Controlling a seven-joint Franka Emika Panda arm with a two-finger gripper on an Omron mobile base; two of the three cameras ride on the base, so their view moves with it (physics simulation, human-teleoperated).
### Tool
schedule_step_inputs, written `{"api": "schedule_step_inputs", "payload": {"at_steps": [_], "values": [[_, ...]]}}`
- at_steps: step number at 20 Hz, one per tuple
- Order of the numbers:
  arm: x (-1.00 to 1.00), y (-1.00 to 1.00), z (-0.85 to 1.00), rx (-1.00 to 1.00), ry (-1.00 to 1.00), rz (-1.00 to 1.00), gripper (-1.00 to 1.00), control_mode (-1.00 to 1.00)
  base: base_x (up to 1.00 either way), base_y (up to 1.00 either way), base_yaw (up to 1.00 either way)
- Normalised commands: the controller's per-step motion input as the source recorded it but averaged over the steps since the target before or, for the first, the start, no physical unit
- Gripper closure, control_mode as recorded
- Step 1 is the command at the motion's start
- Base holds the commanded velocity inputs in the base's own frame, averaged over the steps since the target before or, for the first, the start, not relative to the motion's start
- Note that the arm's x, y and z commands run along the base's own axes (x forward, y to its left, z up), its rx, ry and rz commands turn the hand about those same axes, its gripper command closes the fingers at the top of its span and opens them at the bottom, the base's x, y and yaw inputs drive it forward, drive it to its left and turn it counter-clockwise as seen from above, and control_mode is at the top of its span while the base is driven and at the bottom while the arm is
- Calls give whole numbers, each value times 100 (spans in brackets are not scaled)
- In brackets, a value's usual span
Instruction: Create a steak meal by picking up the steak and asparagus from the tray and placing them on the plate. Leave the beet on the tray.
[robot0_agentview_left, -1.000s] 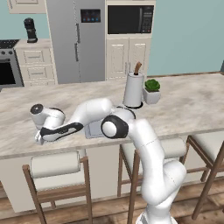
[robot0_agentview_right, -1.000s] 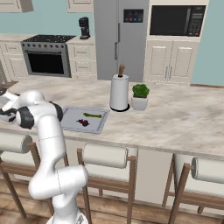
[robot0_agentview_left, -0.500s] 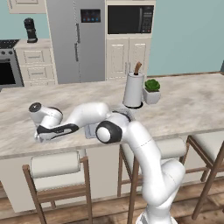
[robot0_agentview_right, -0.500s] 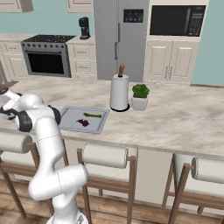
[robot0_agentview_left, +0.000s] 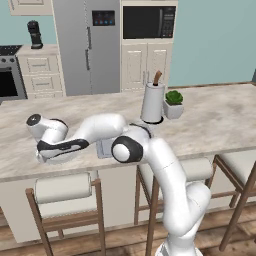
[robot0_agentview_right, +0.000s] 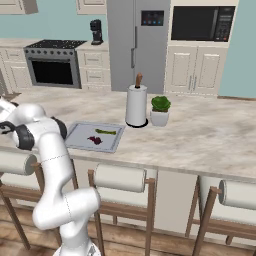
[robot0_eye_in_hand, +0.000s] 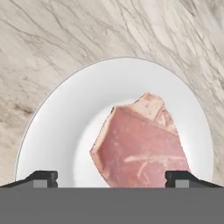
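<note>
The claw (robot0_eye_in_hand: 111, 178) hangs over one white plate (robot0_eye_in_hand: 65, 118) on the marble counter (robot0_eye_in_hand: 52, 39), its two dark fingertips (robot0_eye_in_hand: 43, 177) standing wide apart with nothing between them: it is open. One pink steak (robot0_eye_in_hand: 140, 148) lies flat on the plate just under and ahead of the claw, between the two tips but touching neither. The steak sits toward the plate's right half in the hand view, with bare white rim all round it.

In the right base view one grey tray (robot0_agentview_right: 80, 131) rests on the counter well away from the claw, on the far side of the arm's elbow. On it lie one green asparagus (robot0_agentview_right: 105, 132) and one dark red beet (robot0_agentview_right: 94, 140), near each other but apart. Beyond the tray stand one paper towel roll (robot0_agentview_right: 136, 105) and one small potted plant (robot0_agentview_right: 160, 110), just beside one another
</note>
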Motion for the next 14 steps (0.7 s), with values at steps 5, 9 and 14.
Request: {"api": "schedule_step_inputs", "payload": {"at_steps": [5,9,14], "values": [[-35,-38,56,0,-2,0,-100,-100,0,0,0],[-7,-95,19,3,0,-7,-100,-100,0,0,0],[0,-100,29,8,0,-8,-100,-100,0,0,0]]}}
